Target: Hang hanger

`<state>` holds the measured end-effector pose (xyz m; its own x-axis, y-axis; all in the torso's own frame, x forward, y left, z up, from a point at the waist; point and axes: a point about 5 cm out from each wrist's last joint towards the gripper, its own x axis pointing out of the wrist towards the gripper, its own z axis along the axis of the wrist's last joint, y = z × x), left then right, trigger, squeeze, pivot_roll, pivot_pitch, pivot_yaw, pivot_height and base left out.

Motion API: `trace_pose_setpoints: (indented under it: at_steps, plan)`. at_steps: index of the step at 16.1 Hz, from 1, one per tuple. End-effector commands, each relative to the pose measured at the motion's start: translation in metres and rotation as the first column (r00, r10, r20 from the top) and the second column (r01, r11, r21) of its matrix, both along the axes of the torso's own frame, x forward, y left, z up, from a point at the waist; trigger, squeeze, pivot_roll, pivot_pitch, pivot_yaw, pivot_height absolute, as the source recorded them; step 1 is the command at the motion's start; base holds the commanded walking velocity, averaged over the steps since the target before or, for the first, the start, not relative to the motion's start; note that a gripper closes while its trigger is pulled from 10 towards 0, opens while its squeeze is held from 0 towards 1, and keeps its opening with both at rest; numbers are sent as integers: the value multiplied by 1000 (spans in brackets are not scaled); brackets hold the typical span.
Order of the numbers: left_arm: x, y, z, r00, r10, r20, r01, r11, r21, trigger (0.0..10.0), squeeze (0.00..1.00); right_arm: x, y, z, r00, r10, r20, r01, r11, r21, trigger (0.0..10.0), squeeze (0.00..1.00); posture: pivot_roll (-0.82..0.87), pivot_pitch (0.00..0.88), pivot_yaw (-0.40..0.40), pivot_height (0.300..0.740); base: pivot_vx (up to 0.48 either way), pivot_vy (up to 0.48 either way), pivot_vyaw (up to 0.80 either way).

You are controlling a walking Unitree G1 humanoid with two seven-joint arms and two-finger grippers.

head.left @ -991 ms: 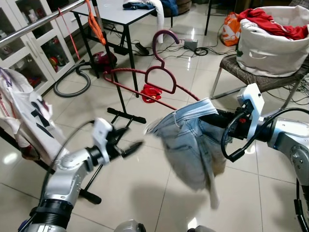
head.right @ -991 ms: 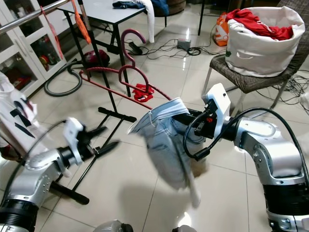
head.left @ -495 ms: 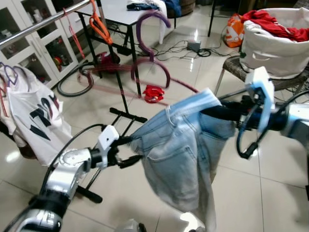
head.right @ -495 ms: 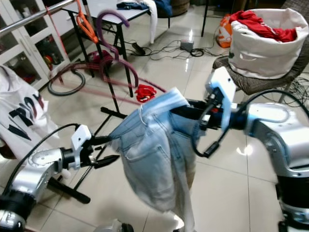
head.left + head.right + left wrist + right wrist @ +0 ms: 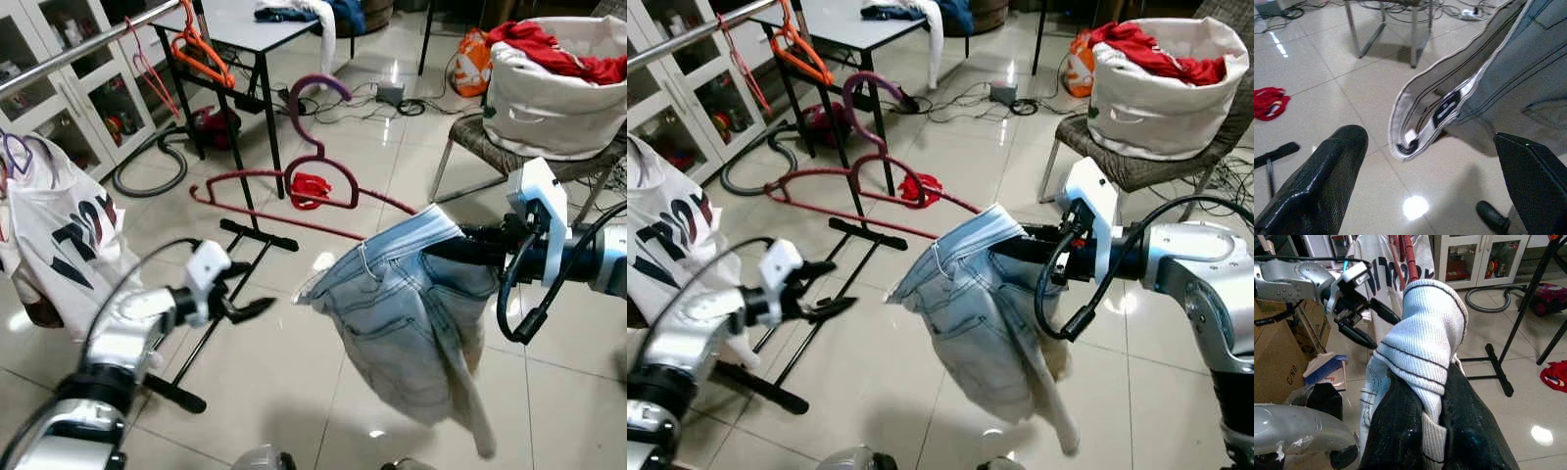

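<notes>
Hanger: dark red, hooked top, jeans dangling, frame centre.
Right pincer: clenched on jeans waistband.
Left pincer: released.

Left claw agape, right claw clamped.

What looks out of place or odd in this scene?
The dark red hanger is carried with the jeans, which the right gripper clamps bunched at the waistband, so they dangle unevenly. A small red thing lies on the floor tiles.
</notes>
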<state>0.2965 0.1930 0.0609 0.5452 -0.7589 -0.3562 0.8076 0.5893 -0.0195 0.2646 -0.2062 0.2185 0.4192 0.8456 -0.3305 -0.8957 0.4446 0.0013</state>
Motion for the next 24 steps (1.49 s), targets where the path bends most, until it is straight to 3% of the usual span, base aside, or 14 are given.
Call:
trace_pose_setpoints:
  at_steps: [1, 5, 9, 12, 24]
  plan:
    - [-2, -2, -4, 1000, -15, -3, 15, 1000, -3, 10000, 0, -2, 7, 14, 996, 49, 72, -50, 999, 18, 10000, 0, -161, 0, 89, 740, 0, 0, 0]
    - [-9, -22, -15, 998, -62, -20, 61, 998, -29, 10000, 0, -3, 10, 8, 997, 69, 28, -70, 997, 30, 10000, 0, -164, 0, 85, 740, 0, 0, 0]
    - [-7, -26, -19, 999, -36, -24, 34, 998, -48, 10000, 0, -4, 1, -22, 997, 41, -66, -43, 998, -37, 10000, 0, -164, 0, 79, 740, 0, 0, 0]
    - [-10, -28, -25, 1000, -25, -18, 25, 999, -41, 10000, 0, -7, 3, -29, 994, 51, -95, -54, 998, -30, 10000, 0, -164, 0, 80, 740, 0, 0, 0]
    - [-13, -35, -33, 999, -43, -33, 42, 999, -34, 10000, 0, -6, 18, 21, 992, 115, 48, -119, 990, 72, 10000, 0, -174, 0, 78, 740, 0, 0, 0]
